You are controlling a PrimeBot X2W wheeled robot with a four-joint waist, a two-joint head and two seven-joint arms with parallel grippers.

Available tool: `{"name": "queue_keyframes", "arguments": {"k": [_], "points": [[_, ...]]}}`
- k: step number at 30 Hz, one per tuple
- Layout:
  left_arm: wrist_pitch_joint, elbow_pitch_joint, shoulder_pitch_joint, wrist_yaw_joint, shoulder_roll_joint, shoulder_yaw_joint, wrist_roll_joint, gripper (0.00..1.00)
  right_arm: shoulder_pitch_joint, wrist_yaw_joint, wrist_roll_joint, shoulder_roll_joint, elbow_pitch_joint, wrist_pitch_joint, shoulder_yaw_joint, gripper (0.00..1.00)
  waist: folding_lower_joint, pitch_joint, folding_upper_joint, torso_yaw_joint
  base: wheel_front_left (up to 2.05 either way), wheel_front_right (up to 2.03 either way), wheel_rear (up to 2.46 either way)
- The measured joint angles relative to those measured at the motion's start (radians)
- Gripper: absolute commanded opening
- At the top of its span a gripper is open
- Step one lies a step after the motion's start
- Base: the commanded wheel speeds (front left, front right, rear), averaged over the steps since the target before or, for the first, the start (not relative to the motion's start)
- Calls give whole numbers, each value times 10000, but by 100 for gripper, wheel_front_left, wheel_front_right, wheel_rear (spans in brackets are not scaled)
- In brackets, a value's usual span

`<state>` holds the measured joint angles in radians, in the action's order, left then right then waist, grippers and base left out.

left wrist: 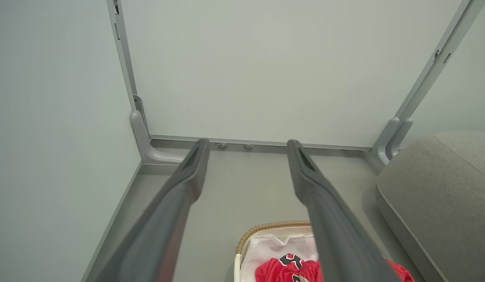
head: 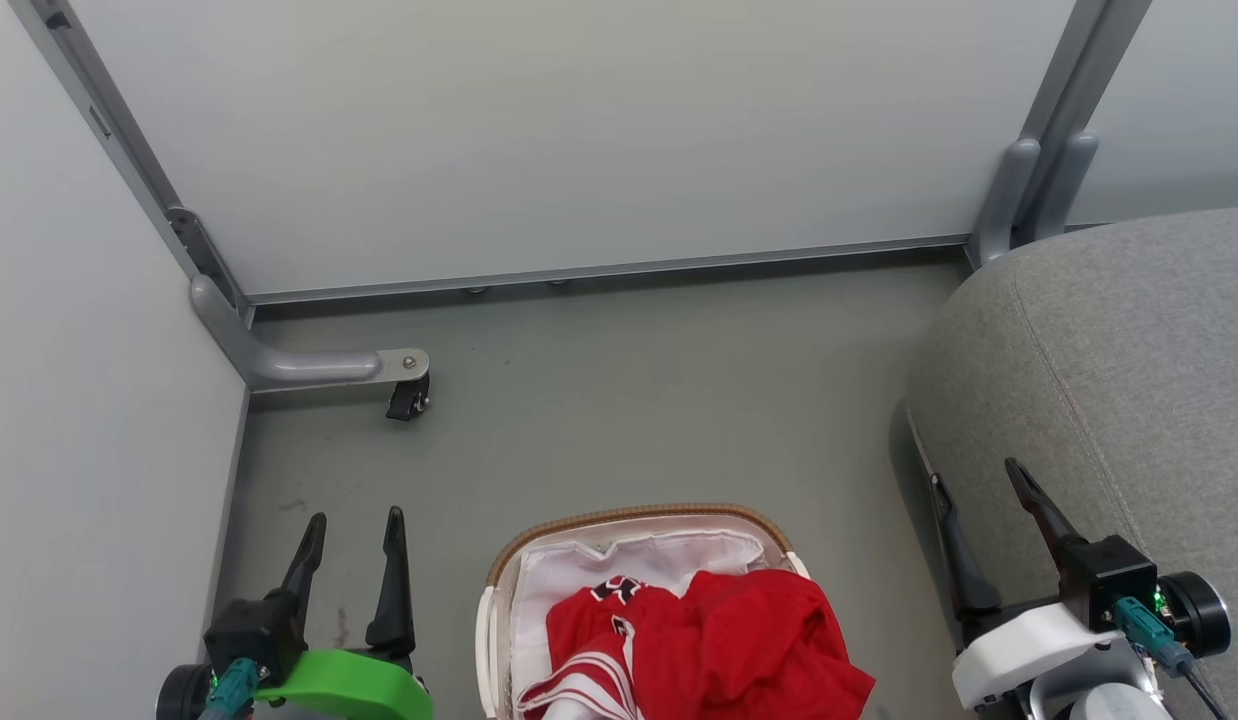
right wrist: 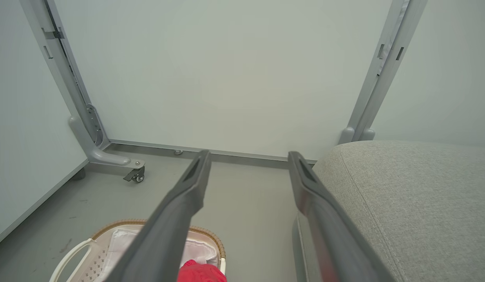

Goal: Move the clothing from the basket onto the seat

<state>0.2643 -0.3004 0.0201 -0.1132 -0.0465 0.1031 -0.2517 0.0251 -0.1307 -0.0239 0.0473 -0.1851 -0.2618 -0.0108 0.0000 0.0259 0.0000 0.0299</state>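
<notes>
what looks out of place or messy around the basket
The red clothing is heaped crumpled in the basket and spills over its right-hand rim in the head view, hiding that edge. Otherwise nothing stands out: the basket sits upright on the floor beside the seat, with no visible damage.

Partial black numeral on the red clothing, not legible
</notes>
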Motion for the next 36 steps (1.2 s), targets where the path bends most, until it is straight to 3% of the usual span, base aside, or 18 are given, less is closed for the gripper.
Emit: {"name": "queue_keyframes", "arguments": {"k": [16,25,36], "points": [[0,-27,4,-13,-2,146,61,100,-22,0,-2,0,35,0,-4,100,0,171,0,-69,0,0,0],[6,-359,644,-88,-6,782,477,100,337,0,6,4,167,0,2,100,0,768,0,-191,0,0,0],[6,-3081,2580,-144,-8,2140,1034,100,1338,0,-2,8,334,0,86,100,0,2257,0,-492,0,0,0]]}}
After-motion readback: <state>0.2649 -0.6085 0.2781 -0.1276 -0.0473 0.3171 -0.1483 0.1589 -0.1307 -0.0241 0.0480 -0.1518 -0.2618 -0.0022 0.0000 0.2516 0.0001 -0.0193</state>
